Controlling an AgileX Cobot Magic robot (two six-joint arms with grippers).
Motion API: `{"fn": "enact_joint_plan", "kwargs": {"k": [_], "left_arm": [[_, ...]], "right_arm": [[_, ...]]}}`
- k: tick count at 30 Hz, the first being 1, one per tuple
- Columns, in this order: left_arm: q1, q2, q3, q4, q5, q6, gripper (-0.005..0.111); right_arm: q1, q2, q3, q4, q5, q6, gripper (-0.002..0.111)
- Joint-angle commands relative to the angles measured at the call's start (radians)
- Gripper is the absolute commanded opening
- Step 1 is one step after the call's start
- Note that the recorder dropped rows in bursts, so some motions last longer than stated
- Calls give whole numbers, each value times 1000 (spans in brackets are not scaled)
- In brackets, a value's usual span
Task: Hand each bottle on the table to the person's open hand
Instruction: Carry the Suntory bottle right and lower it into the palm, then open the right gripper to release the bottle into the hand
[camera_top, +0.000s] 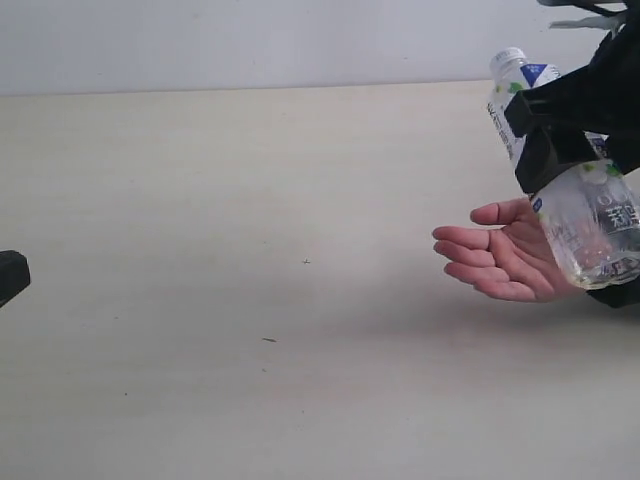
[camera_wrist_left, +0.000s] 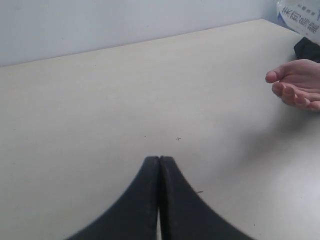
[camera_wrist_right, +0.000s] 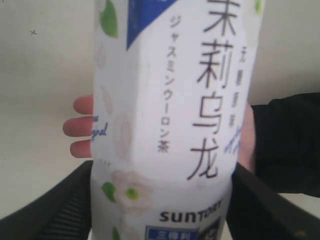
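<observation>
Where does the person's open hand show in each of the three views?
Exterior view: hand at the right, palm up, partly behind the bottle.
Left wrist view: hand at the picture's edge, near the bottle.
Right wrist view: hand behind the bottle, fingers peeking out.
Shared landmark: the white-labelled bottle.

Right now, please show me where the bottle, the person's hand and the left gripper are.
bottle (camera_top: 590, 222), exterior view, on its clear lower body.
person's hand (camera_top: 508, 258), exterior view, on the open palm.
left gripper (camera_wrist_left: 159, 161), left wrist view, at its closed tips.
</observation>
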Motion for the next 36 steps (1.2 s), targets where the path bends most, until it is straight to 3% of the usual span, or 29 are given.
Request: {"fn": "enact_joint_plan", "kwargs": {"k": [1, 30, 36], "left_arm": [[3, -5, 2, -4, -12, 2, 0], [3, -5, 2, -4, -12, 2, 0], [3, -5, 2, -4, -12, 2, 0]], "right_arm": [[-2, 57, 4, 3, -34, -9, 0], [-2, 254, 4, 27, -99, -9, 0], [-2, 254, 4, 27, -97, -9, 14]]}}
